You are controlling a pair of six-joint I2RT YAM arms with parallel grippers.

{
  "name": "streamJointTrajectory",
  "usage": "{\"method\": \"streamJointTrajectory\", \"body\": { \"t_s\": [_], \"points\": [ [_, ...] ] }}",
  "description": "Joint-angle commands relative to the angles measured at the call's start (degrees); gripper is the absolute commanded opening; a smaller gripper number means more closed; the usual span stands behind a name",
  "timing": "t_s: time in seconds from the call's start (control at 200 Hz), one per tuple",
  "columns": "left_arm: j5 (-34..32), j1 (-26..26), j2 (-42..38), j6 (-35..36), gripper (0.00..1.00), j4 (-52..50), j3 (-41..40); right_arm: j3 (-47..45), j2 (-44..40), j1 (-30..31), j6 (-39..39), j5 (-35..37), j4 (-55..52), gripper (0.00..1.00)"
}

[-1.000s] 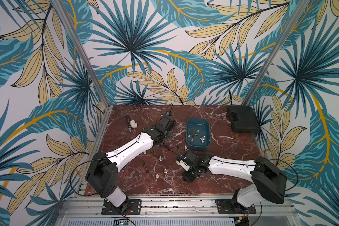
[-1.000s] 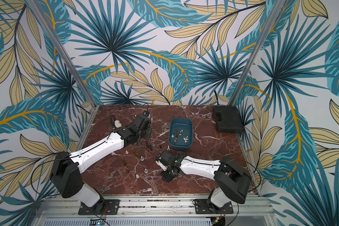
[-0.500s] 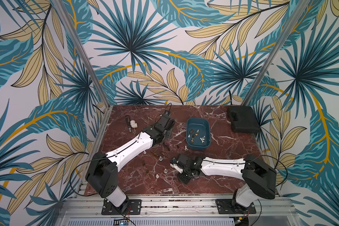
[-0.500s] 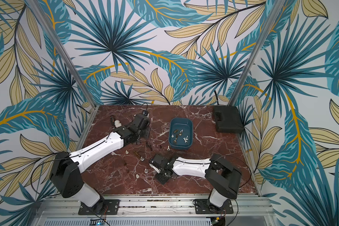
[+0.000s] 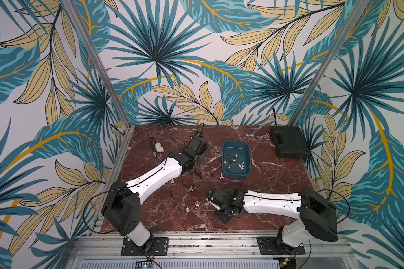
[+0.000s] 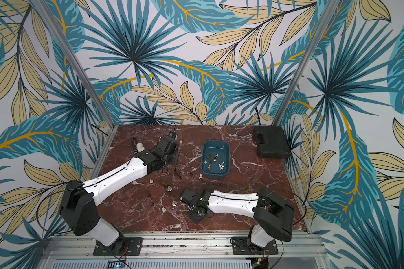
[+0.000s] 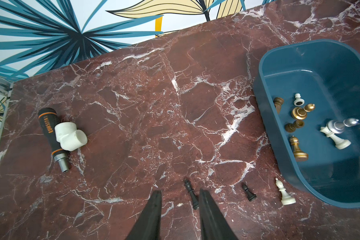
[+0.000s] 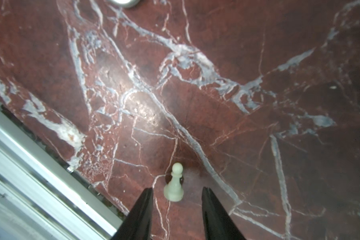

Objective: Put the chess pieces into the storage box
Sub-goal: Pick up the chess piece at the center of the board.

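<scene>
Storage box (image 7: 320, 56): 1, containing 7 chess pieces (image 7: 298, 148). Outside the storage box, on the table (image 7: 133, 104): about 10 more, exact count uncertain; 1 black case (image 5: 289, 144); 1 white elbow (image 7: 70, 135); 1 stick tool (image 7: 48, 128).

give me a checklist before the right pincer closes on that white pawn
1. Right pincer open and empty: ok.
2. White pawn centred between its jaws in the right wrist view: ok.
3. Pawn looks upright: ok.
4. Pincer low enough to grip it: cannot tell.
5. Storage box has bare floor left: ok.
6. Left pincer well apart from the right one, open beside a black piece: ok.
</scene>
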Motion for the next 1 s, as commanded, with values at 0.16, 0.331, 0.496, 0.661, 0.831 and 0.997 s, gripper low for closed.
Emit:
{"method": "streamJointTrajectory", "body": {
  "t_s": [0.16, 0.331, 0.496, 0.661, 0.831, 0.997],
  "points": [
    [-0.74, 0.39, -3.12, 0.02, 0.34, 0.8, -1.55, 1.71, 3.44, 0.8, 3.12, 4.65, -2.32, 0.43],
    [-0.83, 0.56, -3.47, 0.26, 0.34, 0.43, -1.79, 2.33, 5.98, 0.76, 2.74, 3.66, -1.47, 0.38],
    [-1.97, 0.73, -4.31, 0.8, 0.34, 0.39, -2.14, 2.14, 6.09, 0.79, 2.47, 2.61, -1.59, 0.25],
    [-2.27, 1.24, -4.87, 1.16, 0.34, 0.41, -2.07, 2.62, 4.8, 0.81, 2.59, 2.86, -2.39, 0.2],
    [-2.39, 1.4, -5.1, 1.32, 0.35, 0.49, -1.63, 6.56, 0.23, -0.46, 3.45, 5.14, -4.58, 0.19],
    [-2.96, 1.44, -5.58, 2.19, 0.35, 0.58, -0.45, 13.21, -5.06, -8.71, 3.29, 5.4, -6.13, 0.19]
  ]
}}
